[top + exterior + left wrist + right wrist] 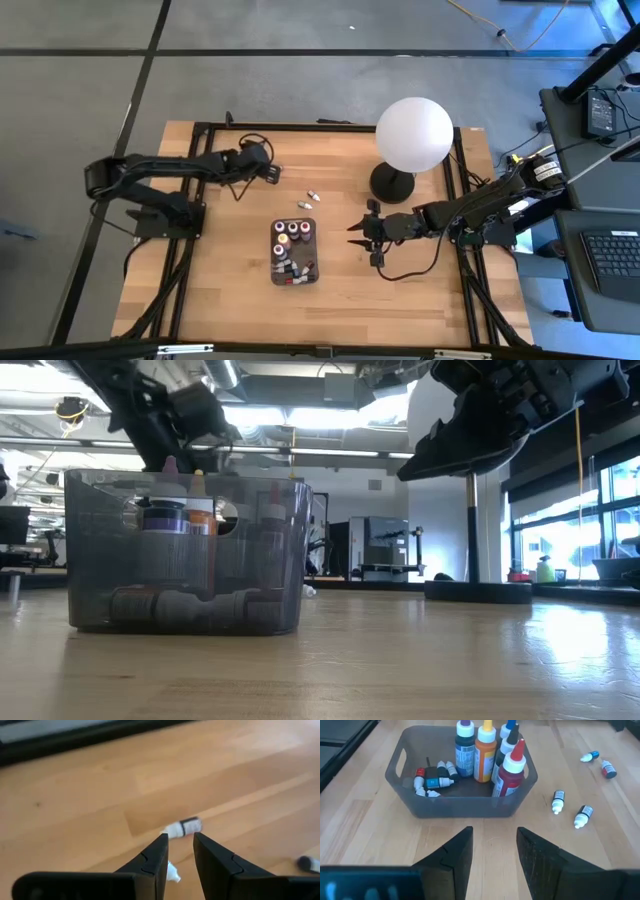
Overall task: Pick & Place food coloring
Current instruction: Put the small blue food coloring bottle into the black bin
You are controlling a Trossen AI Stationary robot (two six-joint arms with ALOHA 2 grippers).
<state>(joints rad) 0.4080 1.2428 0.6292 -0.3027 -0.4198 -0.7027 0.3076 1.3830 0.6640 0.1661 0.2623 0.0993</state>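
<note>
Most bottles (485, 750) sit in the tray (460, 802); four lie loose on the table (220, 270). Both grippers, left (179, 852) and right (494, 847), are part open and empty. The left seems nearest a loose bottle (183, 827): centre it between the fingers, then lower

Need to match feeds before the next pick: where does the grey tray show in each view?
High view: grey tray at table centre, left of the right pincer.
Low view: left, filling the foreground.
Left wrist view: not in it.
Right wrist view: upper centre.
Shared landmark: the upright bottles inside.
</note>
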